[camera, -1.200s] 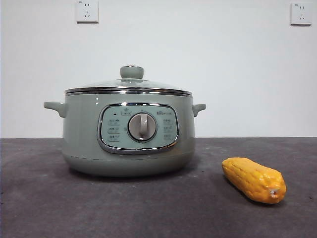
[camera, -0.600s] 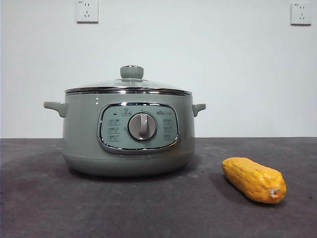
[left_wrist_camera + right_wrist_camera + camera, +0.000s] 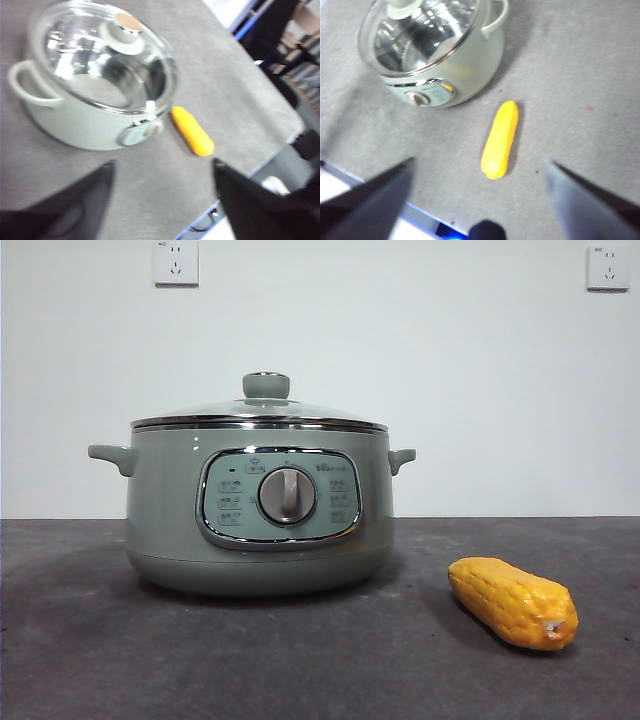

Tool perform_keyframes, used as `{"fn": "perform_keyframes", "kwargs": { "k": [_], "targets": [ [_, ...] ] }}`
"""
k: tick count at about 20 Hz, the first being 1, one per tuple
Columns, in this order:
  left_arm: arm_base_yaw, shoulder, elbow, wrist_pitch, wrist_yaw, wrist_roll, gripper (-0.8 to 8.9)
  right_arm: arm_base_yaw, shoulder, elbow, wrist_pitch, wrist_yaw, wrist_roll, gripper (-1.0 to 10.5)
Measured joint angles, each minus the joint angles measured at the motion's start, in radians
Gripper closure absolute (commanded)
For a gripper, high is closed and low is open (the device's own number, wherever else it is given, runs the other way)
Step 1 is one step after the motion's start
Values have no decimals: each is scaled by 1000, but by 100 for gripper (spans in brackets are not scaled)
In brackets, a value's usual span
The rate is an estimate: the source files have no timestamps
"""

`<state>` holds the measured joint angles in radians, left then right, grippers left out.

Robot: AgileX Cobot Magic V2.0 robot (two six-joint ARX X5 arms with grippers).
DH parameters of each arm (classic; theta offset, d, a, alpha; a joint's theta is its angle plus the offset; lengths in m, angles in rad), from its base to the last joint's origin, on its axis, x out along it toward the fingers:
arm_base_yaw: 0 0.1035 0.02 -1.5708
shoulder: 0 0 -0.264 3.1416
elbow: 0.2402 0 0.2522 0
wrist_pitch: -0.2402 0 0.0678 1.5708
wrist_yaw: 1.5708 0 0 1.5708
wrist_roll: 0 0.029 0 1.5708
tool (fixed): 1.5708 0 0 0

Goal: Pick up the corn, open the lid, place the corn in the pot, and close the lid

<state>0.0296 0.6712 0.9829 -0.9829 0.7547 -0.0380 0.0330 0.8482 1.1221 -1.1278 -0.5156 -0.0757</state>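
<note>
Glossy yellow-orange toy corn cob (image 3: 513, 602) lies on the grey table (image 3: 300, 660) beside the lidded sage-green pot (image 3: 255, 510), likely light, stiff, slippery, best pinched mid-length; both arms' jaws are spread, holding nothing

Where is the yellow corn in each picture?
Front view: the corn lies on the table, low on the picture's right side, apart from the pot.
Left wrist view: the corn lies near the middle, beside the pot's dial side.
Right wrist view: the corn lies near the middle, between the open jaws.
Shared landmark: the pot's round dial, which faces the corn's side of the table.
</note>
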Motion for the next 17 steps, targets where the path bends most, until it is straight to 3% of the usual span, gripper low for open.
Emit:
{"fn": "perform_keyframes", "kwargs": {
  "k": [5, 10, 17],
  "targets": [
    [0, 2, 0, 1, 57, -4, 60, 79, 150, 4, 23, 11, 4, 335],
    [-1, 2, 0, 1, 60, -7, 60, 241, 411, 4, 92, 143, 14, 362],
    [-1, 6, 0, 1, 60, -7, 60, 385, 727, 4, 270, 304, 95, 418]
  ]
}}
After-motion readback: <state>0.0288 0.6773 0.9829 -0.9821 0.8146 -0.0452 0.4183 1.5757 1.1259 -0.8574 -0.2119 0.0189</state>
